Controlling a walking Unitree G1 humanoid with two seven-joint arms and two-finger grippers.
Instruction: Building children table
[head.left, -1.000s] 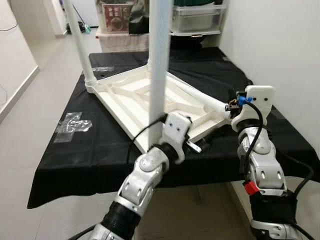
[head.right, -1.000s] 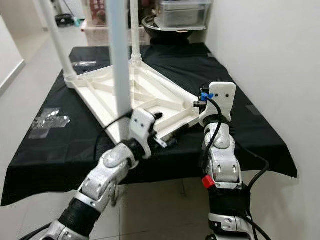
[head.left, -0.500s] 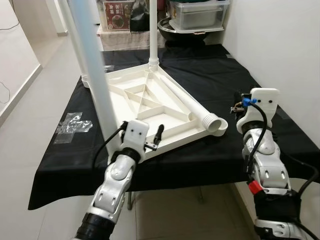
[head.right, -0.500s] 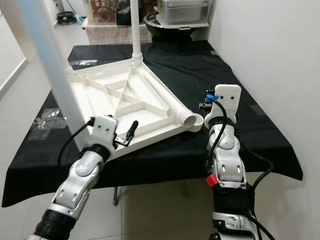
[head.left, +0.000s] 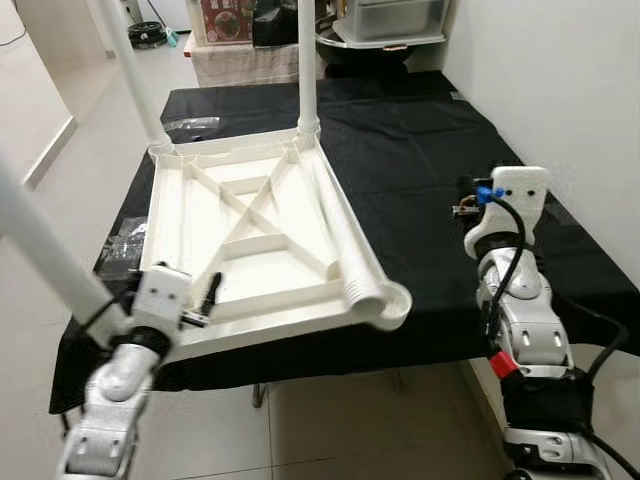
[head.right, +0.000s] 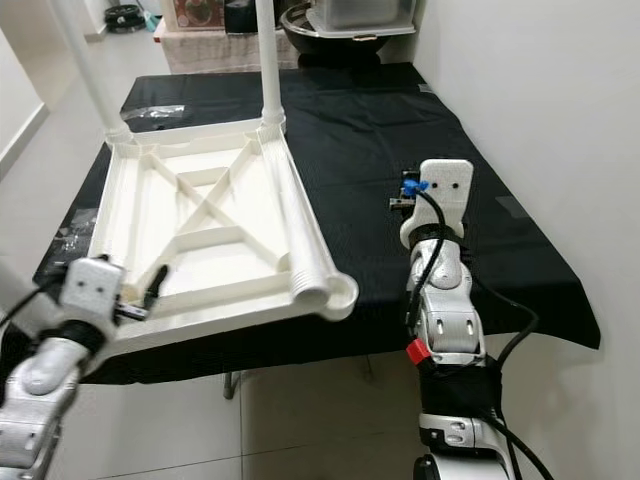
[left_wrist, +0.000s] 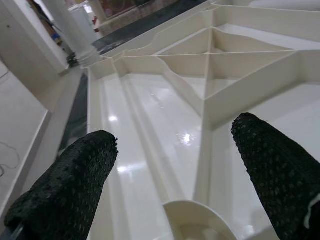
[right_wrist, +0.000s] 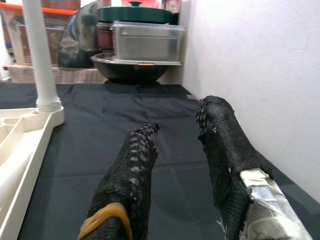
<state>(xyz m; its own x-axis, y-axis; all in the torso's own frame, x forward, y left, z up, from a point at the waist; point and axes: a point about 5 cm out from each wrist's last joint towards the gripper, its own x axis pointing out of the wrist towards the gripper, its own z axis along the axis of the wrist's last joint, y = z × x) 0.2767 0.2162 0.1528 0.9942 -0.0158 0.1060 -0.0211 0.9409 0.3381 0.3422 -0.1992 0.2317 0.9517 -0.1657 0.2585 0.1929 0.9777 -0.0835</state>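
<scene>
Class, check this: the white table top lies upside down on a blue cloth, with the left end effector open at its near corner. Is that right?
Not quite: the cloth is black, as the left eye view shows. The rest stands: the white table top lies upside down, and the left end effector is open at its near corner.

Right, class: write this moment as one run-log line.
stage: table assembly | table top: upside down on black cloth | left gripper: open over near corner | right gripper: open, empty, above cloth

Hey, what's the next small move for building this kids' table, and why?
Probably swing the right tool over to the loose leg lying along the upturned tabletop's edge and grip it. The corner socket by its threaded end is empty, and that tool is open over the black cloth.
</scene>
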